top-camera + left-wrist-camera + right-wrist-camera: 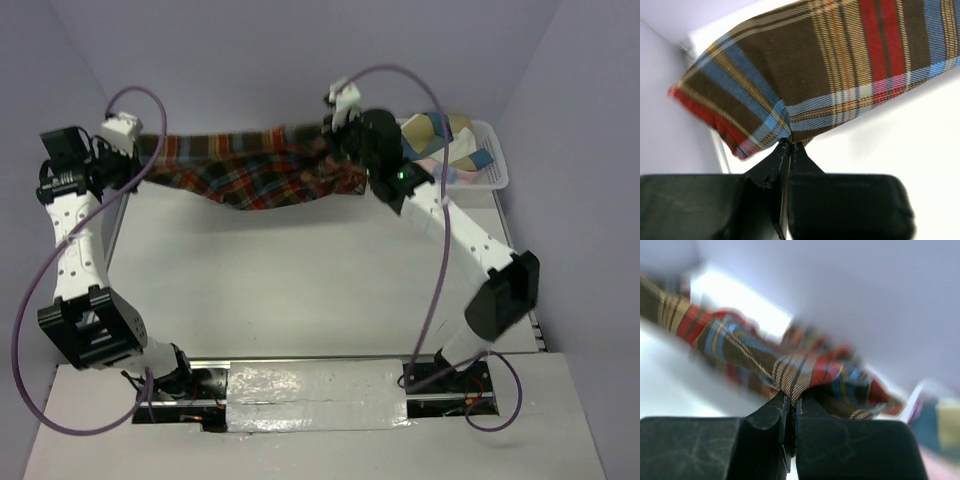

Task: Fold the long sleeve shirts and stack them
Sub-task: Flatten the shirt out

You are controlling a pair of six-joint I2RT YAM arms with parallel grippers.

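The white table (300, 290) fills most of the top view. Over its far edge the plaid shirt (260, 172) hangs stretched between the two arms and sags in the middle. Whether its lowest fold touches the table cannot be told. It is bunched, so no collar, buttons or pocket can be made out. At the far right corner sits the white basket (494, 172), partly hidden behind the right arm, holding folded cloth (440, 135) in tan, blue and pink. The left gripper (789, 145) pinches a corner of the shirt, jaws pressed together. The right gripper (792, 399) clamps a gathered fold, though that view is badly blurred.
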